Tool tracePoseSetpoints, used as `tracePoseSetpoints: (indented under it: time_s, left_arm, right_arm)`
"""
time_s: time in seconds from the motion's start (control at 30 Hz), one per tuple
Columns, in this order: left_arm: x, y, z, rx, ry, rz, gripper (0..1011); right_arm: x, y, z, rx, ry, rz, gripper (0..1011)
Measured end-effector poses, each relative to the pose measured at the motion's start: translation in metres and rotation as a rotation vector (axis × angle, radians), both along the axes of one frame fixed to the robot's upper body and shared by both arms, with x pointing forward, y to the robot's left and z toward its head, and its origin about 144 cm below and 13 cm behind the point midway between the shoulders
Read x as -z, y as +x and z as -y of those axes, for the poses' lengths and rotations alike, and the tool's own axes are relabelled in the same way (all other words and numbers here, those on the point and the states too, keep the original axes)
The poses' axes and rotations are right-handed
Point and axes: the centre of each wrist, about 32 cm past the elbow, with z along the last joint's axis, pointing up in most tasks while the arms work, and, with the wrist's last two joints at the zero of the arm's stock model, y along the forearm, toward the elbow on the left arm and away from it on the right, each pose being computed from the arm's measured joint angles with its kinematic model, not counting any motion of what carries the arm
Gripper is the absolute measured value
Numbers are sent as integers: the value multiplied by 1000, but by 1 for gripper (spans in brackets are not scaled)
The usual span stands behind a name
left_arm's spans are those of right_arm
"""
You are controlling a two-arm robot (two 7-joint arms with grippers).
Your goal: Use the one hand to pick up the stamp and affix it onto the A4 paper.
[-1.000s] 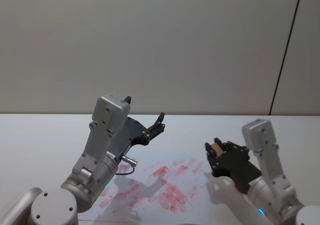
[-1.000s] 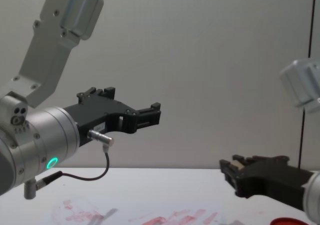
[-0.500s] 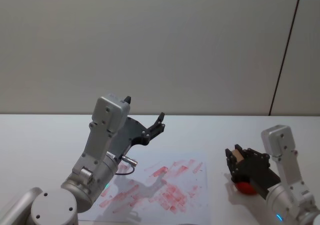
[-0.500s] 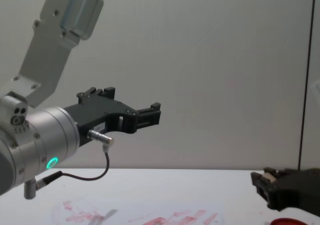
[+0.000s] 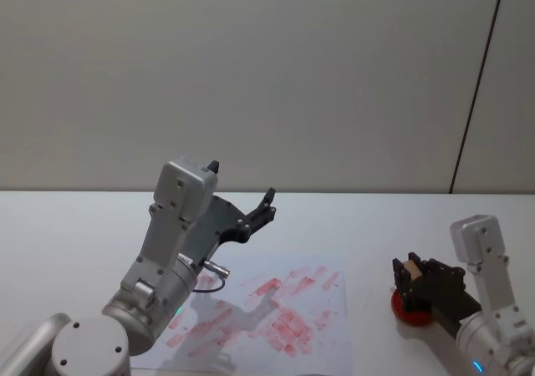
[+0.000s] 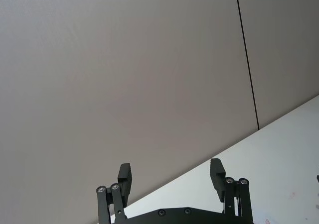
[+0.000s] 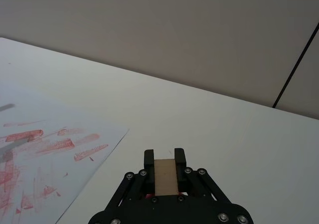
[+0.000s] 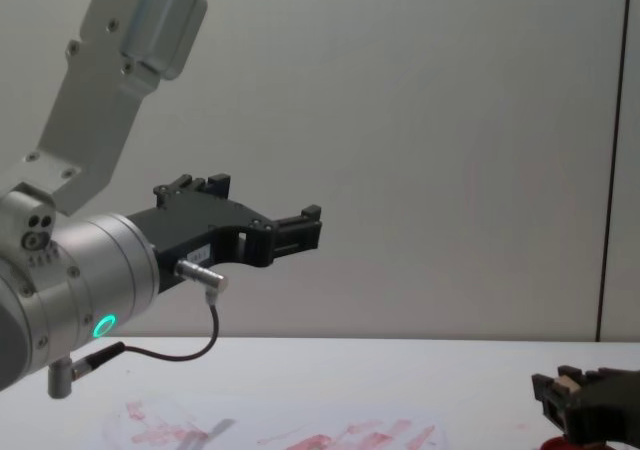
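My right gripper (image 5: 410, 273) (image 7: 165, 170) (image 8: 567, 388) is shut on the stamp (image 5: 410, 268) (image 7: 165, 175) (image 8: 568, 376), a small tan wooden block held between its black fingers. It hangs just above the red ink pad (image 5: 412, 313) (image 8: 560, 440) on the table, to the right of the A4 paper (image 5: 276, 309) (image 7: 40, 149) (image 8: 330, 436), a white sheet smeared with red prints. My left gripper (image 5: 267, 206) (image 6: 172, 176) (image 8: 305, 225) is open and raised above the paper's left part, pointing towards the wall.
The white tabletop (image 5: 75, 226) runs to a plain grey wall. A dark vertical seam (image 5: 478, 83) crosses the wall at the right. A thin cable (image 8: 190, 350) loops below my left wrist.
My right gripper has carried the stamp to the right and down, from the paper's right edge to a spot over the red ink pad. The left arm has not moved.
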Motion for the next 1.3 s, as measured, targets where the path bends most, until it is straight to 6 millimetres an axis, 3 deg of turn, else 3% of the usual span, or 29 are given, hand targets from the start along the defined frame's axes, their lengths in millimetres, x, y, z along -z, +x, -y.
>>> tracePoseSetpoints:
  time_s: [1.3]
  left_arm:
    - [0,0,0,0,0,0,1003]
  right_arm:
    - [-4,-4,5,-20,-31,-29,219]
